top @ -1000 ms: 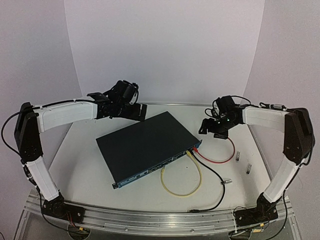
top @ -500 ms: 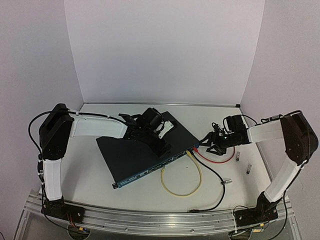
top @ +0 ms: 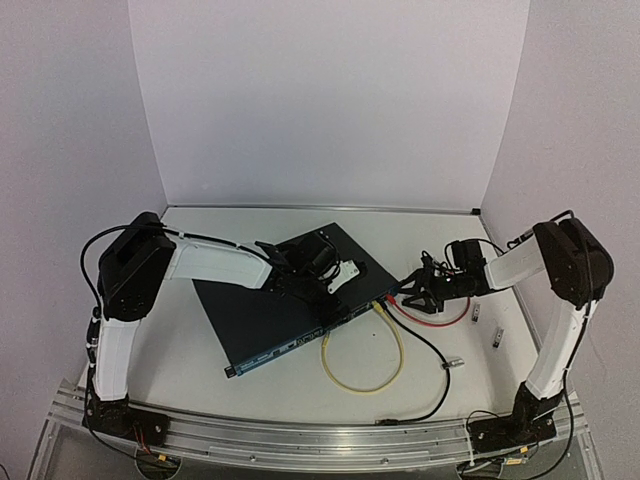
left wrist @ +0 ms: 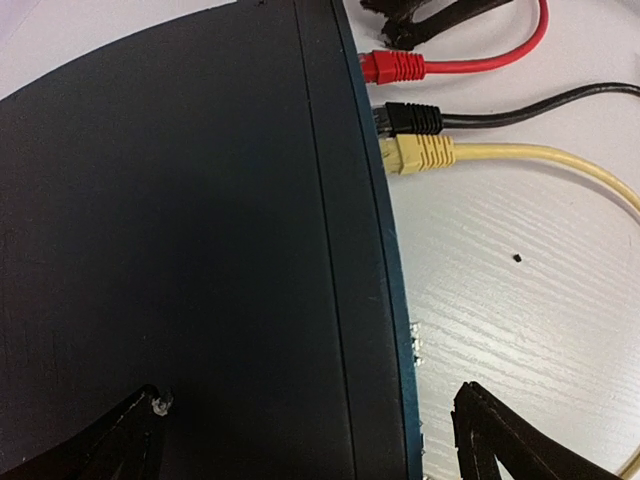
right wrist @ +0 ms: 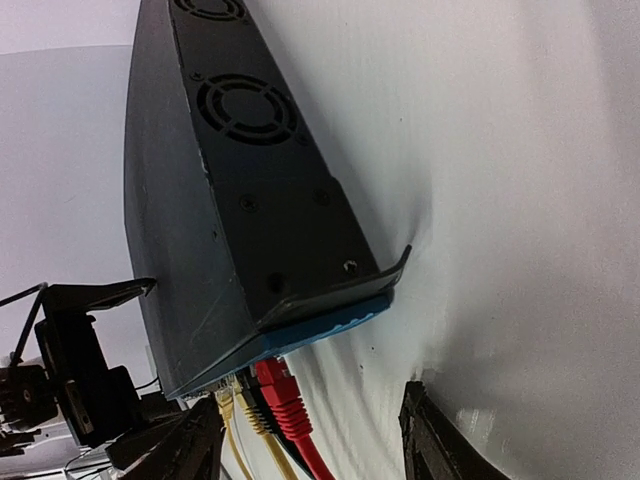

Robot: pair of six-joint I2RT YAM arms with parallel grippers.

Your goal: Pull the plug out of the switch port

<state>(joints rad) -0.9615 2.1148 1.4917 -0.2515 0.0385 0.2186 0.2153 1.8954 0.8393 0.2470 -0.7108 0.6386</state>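
Right gripper [right wrist: 310, 420] wide open, empty, now lowered beside red plug [right wrist: 281, 386]; left gripper [left wrist: 308, 400] open, dropped over switch [left wrist: 150, 200]. Plug still seated.

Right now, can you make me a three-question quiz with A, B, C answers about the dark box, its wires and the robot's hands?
1. Where is the left gripper?
A. On the bare table beside the yellow wire
B. Over the top of the box
C. Up against the back wall

2. How many plugs sit in the box?
A. One
B. Five
C. Three

3. What is the red plug doing?
A. It is plugged into the box
B. It lies loose on the table
C. It hangs in the air

Answers:
1. B, since the left wrist view shows the left gripper spread open above the dark top of the box.
2. C, because a red plug, a black plug and a yellow plug sit side by side.
3. A, as its end meets the box's edge.
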